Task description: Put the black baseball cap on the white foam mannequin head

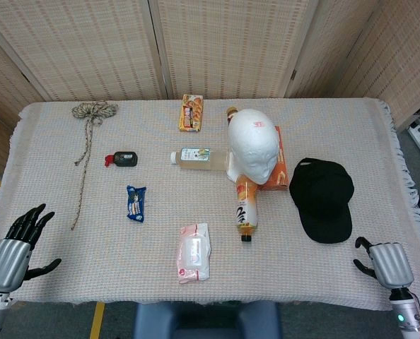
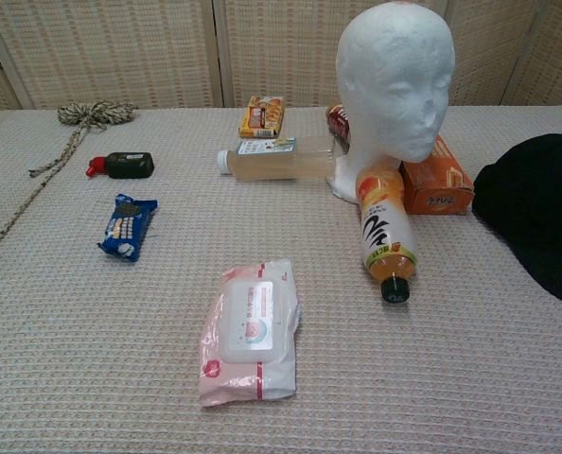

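A: Where is the black cap [image 1: 322,199]?
B: Flat on the table, just right of the mannequin head [image 1: 253,143], brim end nearest the right hand [image 1: 385,263], which is empty with fingers loosely apart. The left hand [image 1: 18,244], also spread, is far off

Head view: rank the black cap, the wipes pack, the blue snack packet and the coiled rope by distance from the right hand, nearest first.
From the right hand, at the table's near right corner:
1. Black cap, just up-left of it, right side.
2. Wipes pack, near edge, centre.
3. Blue snack packet, left of centre.
4. Coiled rope, far left corner.
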`<action>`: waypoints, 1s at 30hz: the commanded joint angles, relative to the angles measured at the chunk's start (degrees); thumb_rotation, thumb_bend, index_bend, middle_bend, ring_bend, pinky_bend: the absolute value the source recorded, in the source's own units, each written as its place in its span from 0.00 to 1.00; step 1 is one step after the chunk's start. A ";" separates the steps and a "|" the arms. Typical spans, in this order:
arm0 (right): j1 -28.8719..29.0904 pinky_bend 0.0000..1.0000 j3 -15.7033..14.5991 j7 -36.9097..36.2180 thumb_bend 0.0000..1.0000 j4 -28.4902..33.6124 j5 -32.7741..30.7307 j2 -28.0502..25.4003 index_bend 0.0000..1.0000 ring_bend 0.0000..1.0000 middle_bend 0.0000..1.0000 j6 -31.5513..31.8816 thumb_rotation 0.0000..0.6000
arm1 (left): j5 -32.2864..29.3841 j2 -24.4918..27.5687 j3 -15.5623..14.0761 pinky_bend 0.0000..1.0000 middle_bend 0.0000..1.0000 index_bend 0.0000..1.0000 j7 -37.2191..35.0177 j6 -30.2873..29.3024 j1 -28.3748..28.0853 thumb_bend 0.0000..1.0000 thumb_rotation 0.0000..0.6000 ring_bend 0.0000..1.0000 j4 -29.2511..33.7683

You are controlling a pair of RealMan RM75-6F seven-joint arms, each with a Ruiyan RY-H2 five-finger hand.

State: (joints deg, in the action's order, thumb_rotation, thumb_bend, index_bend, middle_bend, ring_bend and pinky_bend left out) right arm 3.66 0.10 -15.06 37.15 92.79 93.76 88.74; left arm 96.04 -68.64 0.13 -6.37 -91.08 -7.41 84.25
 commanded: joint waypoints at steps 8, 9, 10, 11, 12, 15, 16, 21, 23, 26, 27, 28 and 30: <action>2.78 1.00 1.77 -5.73 0.20 -14.26 -1.77 10.28 0.48 1.00 1.00 -0.62 1.00 | -0.08 -0.39 0.23 0.17 0.03 0.14 0.38 -0.47 0.10 0.11 1.00 0.00 -0.54; 2.90 1.00 1.82 -6.03 0.20 -15.05 -1.89 10.79 0.48 1.00 1.00 -0.78 1.00 | -0.21 -0.37 0.28 0.17 0.03 0.14 0.37 -0.42 0.09 0.11 1.00 0.00 -0.54; 3.03 1.00 1.85 -6.44 0.20 -15.96 -2.04 11.41 0.48 1.00 1.00 -1.02 1.00 | -0.37 -0.35 0.35 0.17 0.03 0.14 0.40 -0.36 0.08 0.11 1.00 0.00 -0.54; 3.11 1.00 1.90 -6.76 0.20 -16.60 -2.14 11.86 0.48 1.00 1.00 -1.05 1.00 | -0.47 -0.33 0.40 0.17 0.03 0.14 0.43 -0.35 0.09 0.11 1.00 0.00 -0.54; 3.21 1.00 1.93 -7.00 0.20 -17.25 -2.23 12.31 0.48 1.00 1.00 -1.10 1.00 | -0.55 -0.33 0.43 0.17 0.03 0.14 0.52 -0.33 0.10 0.11 1.00 0.00 -0.55; 3.53 1.00 2.06 -7.96 0.20 -19.14 -2.54 13.71 0.48 1.00 1.00 -1.23 1.00 | -0.41 -0.41 0.48 0.17 0.05 0.15 0.67 -0.55 0.11 0.11 1.00 0.00 -0.59; 3.66 1.00 2.10 -8.16 0.20 -19.88 -2.66 14.22 0.48 1.00 1.00 -1.38 1.00 | -0.30 -0.45 0.47 0.17 0.05 0.15 0.70 -0.70 0.13 0.11 1.00 0.00 -0.63; 4.06 1.00 2.10 -8.61 0.20 -22.18 -3.03 15.97 0.48 1.00 1.00 -2.04 1.00 | -0.24 -0.45 0.58 0.18 0.05 0.15 0.94 -1.26 0.33 0.11 1.00 0.00 -0.64; 4.18 1.00 2.04 -8.65 0.20 -22.99 -3.13 16.55 0.48 1.00 1.00 -2.42 1.00 | -0.35 -0.36 0.64 0.18 0.05 0.15 1.01 -1.33 0.38 0.11 1.00 0.00 -0.57; 4.36 1.00 2.06 -8.85 0.20 -23.75 -3.33 17.23 0.48 1.00 1.00 -2.65 1.00 | -0.52 -0.27 0.76 0.18 0.05 0.16 0.92 -1.36 0.40 0.11 1.00 0.00 -0.48; 4.43 1.00 2.08 -8.89 0.20 -23.94 -3.39 17.42 0.48 1.00 1.00 -2.71 1.00 | -0.56 -0.27 0.78 0.18 0.05 0.16 0.91 -1.36 0.40 0.11 1.00 0.00 -0.50; 4.55 1.00 2.11 -8.87 0.20 -24.21 -3.49 17.67 0.48 1.00 1.00 -2.87 1.00 | -0.63 -0.27 0.81 0.18 0.05 0.16 0.97 -1.32 0.40 0.11 1.00 0.00 -0.51; 4.77 1.00 2.25 -8.82 0.21 -24.60 -3.73 18.08 0.47 1.00 1.00 -3.22 1.00 | -0.69 -0.28 0.82 0.18 0.05 0.16 1.09 -1.27 0.40 0.11 1.00 0.00 -0.53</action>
State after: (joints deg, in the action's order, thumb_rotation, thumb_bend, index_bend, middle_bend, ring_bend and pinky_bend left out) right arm 8.34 2.29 -23.90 12.63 89.14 111.74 85.62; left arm 95.35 -68.92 0.95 -5.27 -92.36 -7.01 83.73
